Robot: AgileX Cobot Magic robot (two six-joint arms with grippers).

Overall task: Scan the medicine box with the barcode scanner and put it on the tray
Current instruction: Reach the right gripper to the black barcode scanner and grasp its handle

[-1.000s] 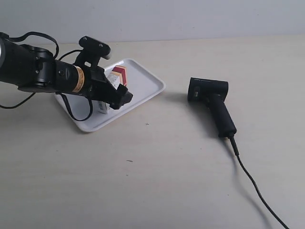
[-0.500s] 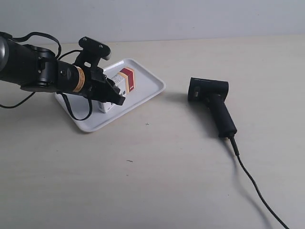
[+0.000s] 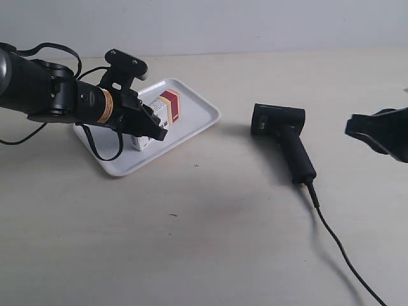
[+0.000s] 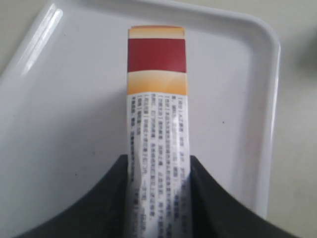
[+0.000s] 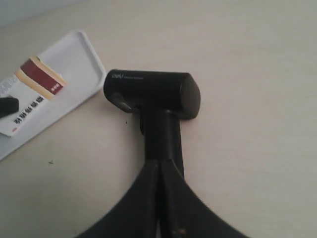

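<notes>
The left pincer clamps the printed end of the small white, red-and-tan-banded medicine carton, held on edge over the flat white plastic tray. Rightward on the tabletop lies the black pistol-shaped barcode scanner, handle running straight toward the closed, empty right pincer, the nearer arm. Only the right wrist view shows that alignment; the left wrist and exterior views show the grip.

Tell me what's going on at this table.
The left pincer is closed on the box, which stands on edge over the tray. I cannot tell whether it is lifted off the tray. The scanner lies on the table, with nothing holding it. The right pincer, shut and empty, hangs near the scanner.
</notes>
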